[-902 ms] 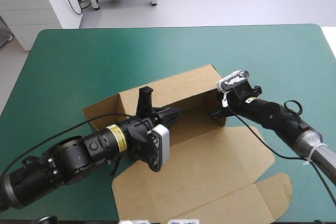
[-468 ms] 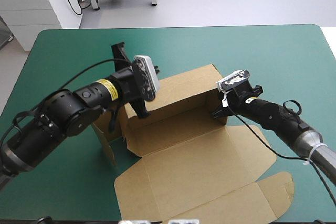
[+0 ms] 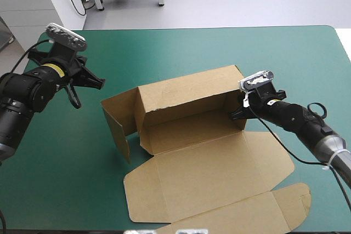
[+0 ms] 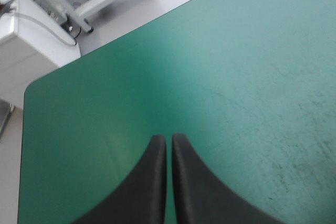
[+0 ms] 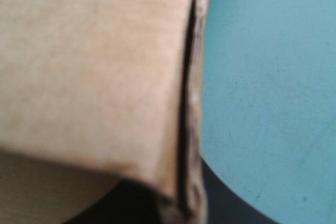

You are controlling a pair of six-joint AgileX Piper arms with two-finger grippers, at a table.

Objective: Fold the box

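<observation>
The brown box [image 3: 186,130] lies mid-table with its back wall raised, a left flap [image 3: 117,119] standing upright and the lid [image 3: 214,176] flat toward the front. My right gripper [image 3: 237,114] is shut on the box's right end wall. In the right wrist view the wall's board edge [image 5: 191,103] runs between the black fingers of the right gripper [image 5: 181,203]. My left gripper [image 3: 97,82] hangs over the teal-green cover at the far left, well apart from the box. The left wrist view shows the left gripper [image 4: 169,139] shut and holding nothing.
The teal-green cover [image 3: 208,47] stretches wide between the box and the table's far edge. The table's far left corner [image 4: 31,85] lies ahead of the left gripper. The lid's tuck flap [image 3: 285,204] reaches close to the front right edge.
The left arm has pulled out of the box and swung back to the far left. The box slid slightly right, its left flap now standing. The right gripper kept its hold.
</observation>
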